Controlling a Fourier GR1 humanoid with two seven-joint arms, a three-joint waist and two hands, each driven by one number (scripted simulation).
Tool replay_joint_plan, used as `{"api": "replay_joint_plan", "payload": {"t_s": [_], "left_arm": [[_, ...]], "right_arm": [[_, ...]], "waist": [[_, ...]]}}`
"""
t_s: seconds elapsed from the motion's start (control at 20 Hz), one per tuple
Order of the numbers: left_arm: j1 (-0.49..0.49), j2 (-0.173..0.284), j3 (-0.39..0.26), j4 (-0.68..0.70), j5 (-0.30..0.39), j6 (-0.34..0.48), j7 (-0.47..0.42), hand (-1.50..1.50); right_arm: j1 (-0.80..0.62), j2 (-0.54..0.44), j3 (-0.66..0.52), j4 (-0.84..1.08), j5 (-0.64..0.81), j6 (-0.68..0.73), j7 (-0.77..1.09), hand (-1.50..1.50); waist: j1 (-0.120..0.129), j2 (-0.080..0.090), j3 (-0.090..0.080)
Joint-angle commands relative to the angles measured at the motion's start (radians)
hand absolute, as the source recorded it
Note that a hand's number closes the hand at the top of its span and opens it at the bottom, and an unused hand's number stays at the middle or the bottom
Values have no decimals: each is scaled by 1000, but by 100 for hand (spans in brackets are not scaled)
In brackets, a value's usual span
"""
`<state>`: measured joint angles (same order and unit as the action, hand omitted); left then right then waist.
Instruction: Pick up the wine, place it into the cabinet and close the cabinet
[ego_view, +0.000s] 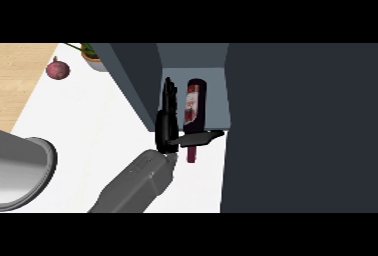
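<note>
At nine o'clock a grey pan (22, 172) is sitting at the table's (88, 125) edge, and up at eleven o'clock a dark red fruit (58, 69) and a potted plant (90, 54) are lying well apart from the work. Near the centre, one hand (168, 120) is reaching toward twelve o'clock, its fingers (170, 95) stretched straight along the left side of the wine (193, 107), the thumb crossing over the bottle near its neck; which arm it belongs to I cannot tell for sure, though it looks like the left. The wine is lying partly inside the cabinet (199, 62), its neck sticking out toward six o'clock over the table. The risk, as I judge it, is that the bottle is not fully seated: withdrawing the hand could be dragging it back out, or the door (295, 125) at three o'clock could be swinging against the protruding neck and jamming. The other hand is not showing.
</note>
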<state>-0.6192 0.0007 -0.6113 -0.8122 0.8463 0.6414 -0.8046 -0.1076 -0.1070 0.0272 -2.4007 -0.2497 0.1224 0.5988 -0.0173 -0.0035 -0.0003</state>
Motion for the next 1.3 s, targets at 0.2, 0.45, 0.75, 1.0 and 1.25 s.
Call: {"api": "replay_joint_plan", "payload": {"t_s": [0.2, 0.45, 0.75, 1.0, 1.25], "left_arm": [[180, 17, -119, -335, -122, 185, 56, -150], [297, 15, -143, -464, -176, 159, 52, -150], [435, 69, -252, -724, -272, 359, 150, -150], [522, 127, -270, -874, -327, 383, 197, -150], [595, 235, -299, -1017, -365, 315, 215, -150]], "right_arm": [[4, -19, -65, -33, -56, 11, -13, -150], [29, -18, -41, -87, -36, -2, 26, -150], [104, -19, -59, -109, -59, 34, -21, -150], [118, -13, -24, -143, -47, 33, 0, -150], [73, -7, 8, -56, -91, 55, 10, -150]], "waist": [[21, 0, 1], [17, 1, 0], [17, -1, 1], [15, 0, 1], [20, 1, 1]]}}
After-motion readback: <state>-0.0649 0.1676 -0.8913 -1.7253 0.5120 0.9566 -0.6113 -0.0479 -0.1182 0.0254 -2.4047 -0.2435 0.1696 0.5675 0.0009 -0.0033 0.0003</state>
